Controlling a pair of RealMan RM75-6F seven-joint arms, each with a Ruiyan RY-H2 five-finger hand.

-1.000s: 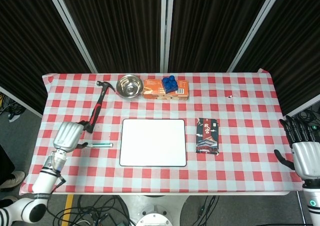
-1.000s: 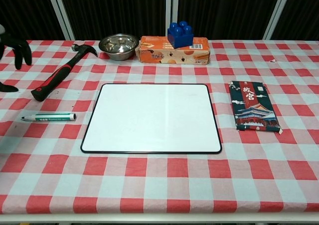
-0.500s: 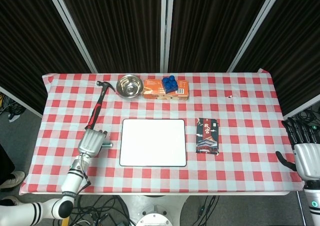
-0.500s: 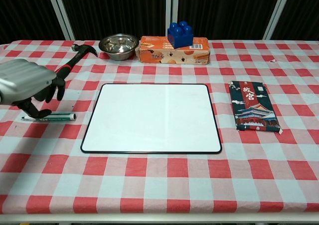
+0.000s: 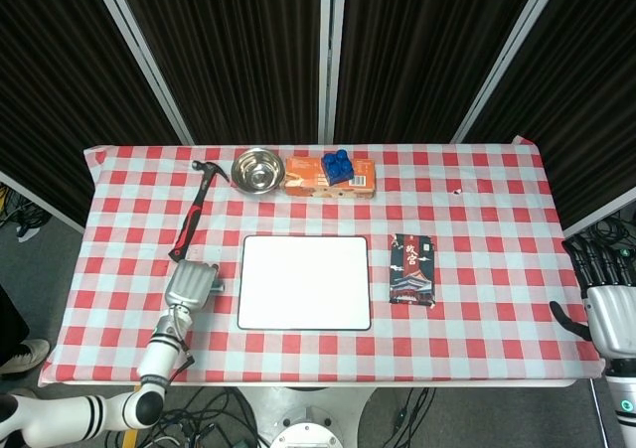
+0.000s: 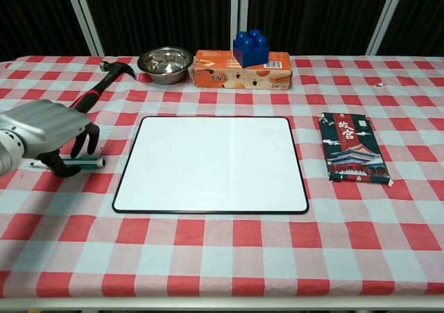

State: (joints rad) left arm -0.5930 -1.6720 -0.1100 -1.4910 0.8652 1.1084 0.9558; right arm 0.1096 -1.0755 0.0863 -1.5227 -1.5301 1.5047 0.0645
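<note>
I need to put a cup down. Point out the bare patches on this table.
Bare cloth lies right of the dark packet, along the whole near edge below the whiteboard, and between the orange box and the far right corner. The left side is crowded: hammer, marker, left hand.

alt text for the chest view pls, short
The left hand reaches down over a marker lying on the checkered table, left of a whiteboard. Behind are a hammer, a steel bowl and an orange box topped by a blue block; a dark packet lies right.
</note>
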